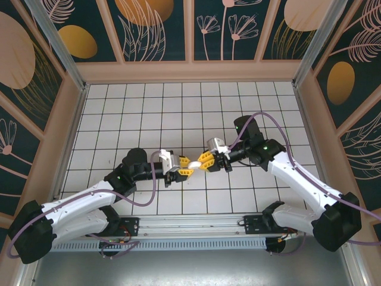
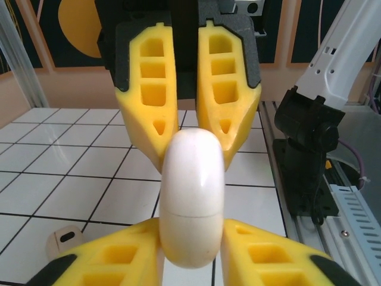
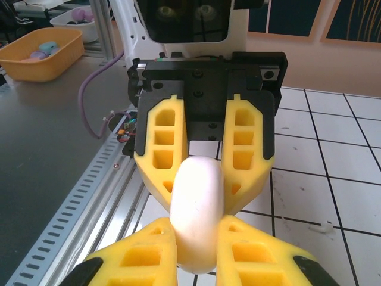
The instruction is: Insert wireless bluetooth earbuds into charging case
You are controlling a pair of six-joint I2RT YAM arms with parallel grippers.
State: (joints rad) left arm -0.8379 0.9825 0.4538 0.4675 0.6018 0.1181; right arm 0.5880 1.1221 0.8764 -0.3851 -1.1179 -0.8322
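White case point(image 1: 193, 162) shared between two end effectors.
The oval case, lid closed along its seam, sits raised above the middle of the tiled worktop point(image 1: 143, 107); the left end effector point(image 1: 184, 166) grips one end, and the right end effector point(image 1: 203, 161) is clamped on the other.

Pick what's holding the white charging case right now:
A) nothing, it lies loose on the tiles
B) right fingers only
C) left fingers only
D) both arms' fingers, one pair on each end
D: the white charging case is pinched at one end by the left fingers and at the other by the right fingers, and each wrist view shows both pairs closed on it.
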